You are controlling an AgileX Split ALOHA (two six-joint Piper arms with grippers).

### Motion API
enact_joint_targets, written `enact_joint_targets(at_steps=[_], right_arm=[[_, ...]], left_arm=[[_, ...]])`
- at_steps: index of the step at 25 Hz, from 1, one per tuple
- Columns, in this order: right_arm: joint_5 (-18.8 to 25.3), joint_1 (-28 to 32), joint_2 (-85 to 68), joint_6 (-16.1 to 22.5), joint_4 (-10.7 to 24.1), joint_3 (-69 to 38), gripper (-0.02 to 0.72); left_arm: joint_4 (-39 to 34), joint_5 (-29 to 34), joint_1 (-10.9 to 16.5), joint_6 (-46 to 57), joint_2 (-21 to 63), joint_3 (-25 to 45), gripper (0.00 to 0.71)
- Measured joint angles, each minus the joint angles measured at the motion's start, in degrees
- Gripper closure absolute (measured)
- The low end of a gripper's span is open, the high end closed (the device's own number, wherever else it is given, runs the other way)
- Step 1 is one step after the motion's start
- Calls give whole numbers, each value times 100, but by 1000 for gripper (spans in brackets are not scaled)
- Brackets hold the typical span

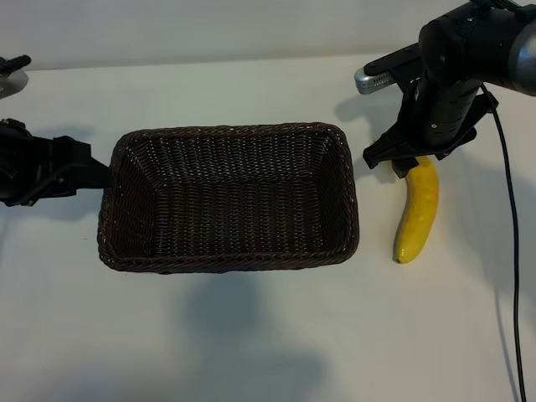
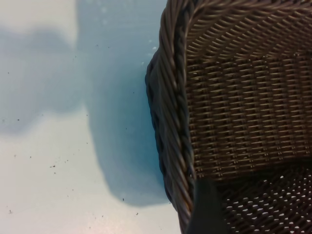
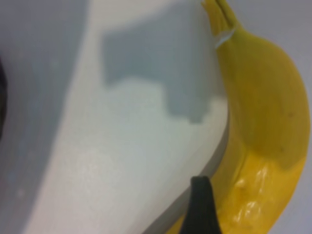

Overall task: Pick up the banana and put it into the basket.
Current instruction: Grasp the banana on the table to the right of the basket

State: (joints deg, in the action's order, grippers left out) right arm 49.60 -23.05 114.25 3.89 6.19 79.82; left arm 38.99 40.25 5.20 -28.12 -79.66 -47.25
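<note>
The right gripper (image 1: 416, 157) hovers open-jawed over the banana (image 1: 418, 211) – at the basket's (image 1: 228, 134) three o'clock – needing descent to grasp; the left gripper (image 1: 84, 172), open too, waits at nine.

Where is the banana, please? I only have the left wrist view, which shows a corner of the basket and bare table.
Observer: The banana lies on the table just outside the basket's right short side, apart from it.
Operator: Thank you. Is anything inside the basket yet?
Observer: No, the exterior view shows only its woven floor.
Operator: And where is the right gripper?
Observer: The right gripper hangs over the banana's far end, jaws open, not holding it.
Operator: Where does my left gripper sit?
Observer: The left gripper is at the basket's left short side, near the rim, open.
</note>
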Motion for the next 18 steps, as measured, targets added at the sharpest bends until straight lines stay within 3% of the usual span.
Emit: enact_joint_targets(at_steps=[18], right_arm=[[22, 0, 0, -11, -97, 0, 142]], left_arm=[[0, 44, 0, 0, 0, 0, 158]])
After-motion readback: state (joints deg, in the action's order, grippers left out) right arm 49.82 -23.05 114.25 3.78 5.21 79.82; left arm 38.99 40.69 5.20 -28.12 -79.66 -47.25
